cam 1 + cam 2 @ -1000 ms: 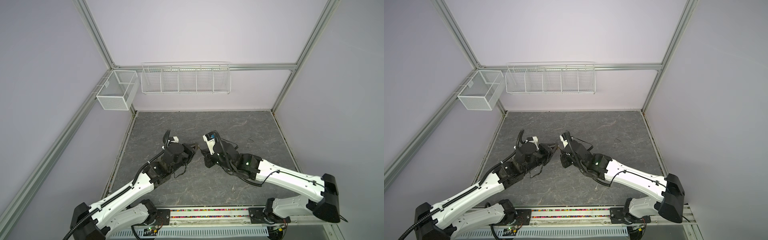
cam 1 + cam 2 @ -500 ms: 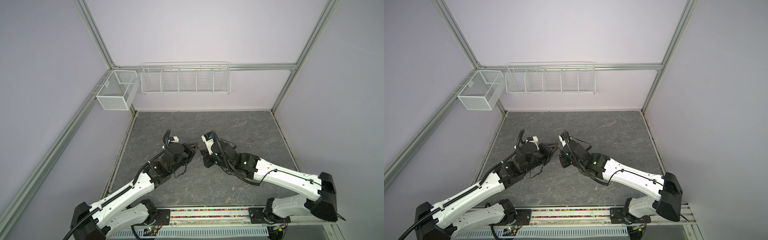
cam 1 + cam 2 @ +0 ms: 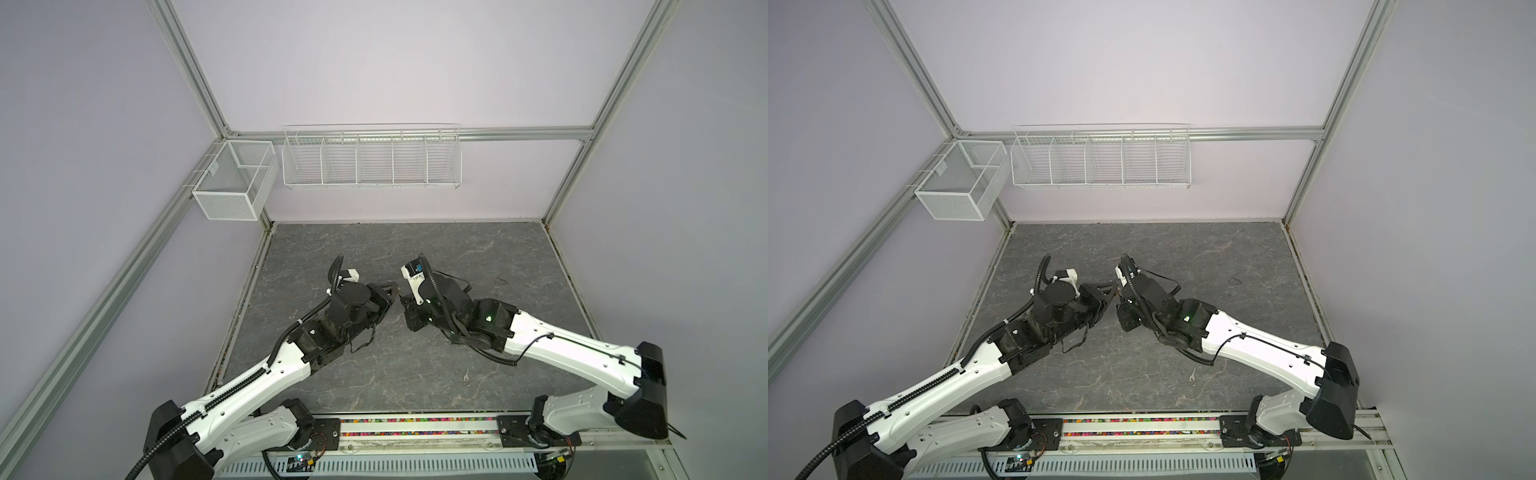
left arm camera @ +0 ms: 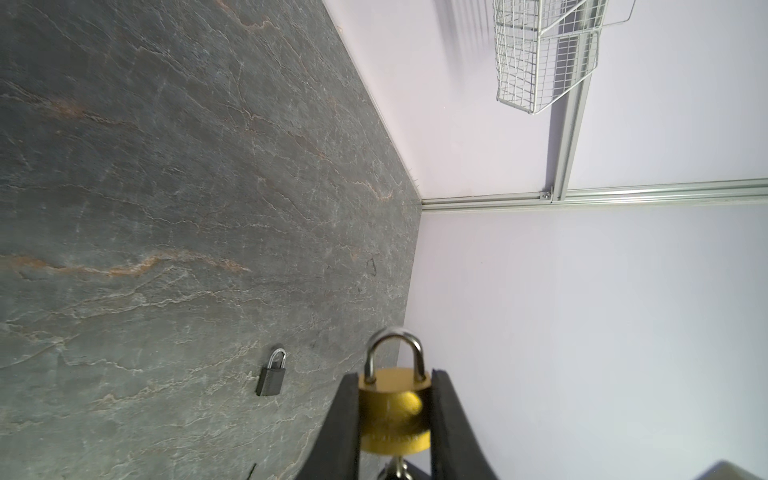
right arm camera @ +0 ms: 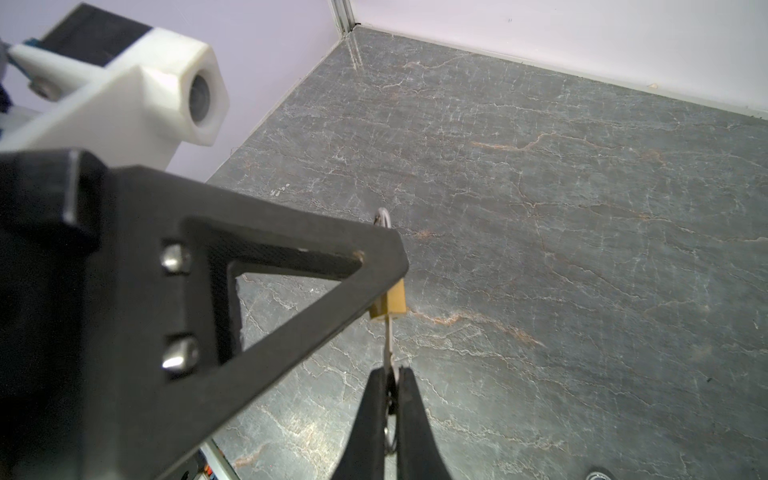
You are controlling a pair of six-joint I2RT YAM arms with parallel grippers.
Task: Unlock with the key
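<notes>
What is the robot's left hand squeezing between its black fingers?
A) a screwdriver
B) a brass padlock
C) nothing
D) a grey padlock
B: in the left wrist view the left hand clamps the brass padlock by its sides; the grey padlock lies apart on the table.

Stamp on brass padlock (image 4: 392, 411) seems blurred, unreadable.
</notes>
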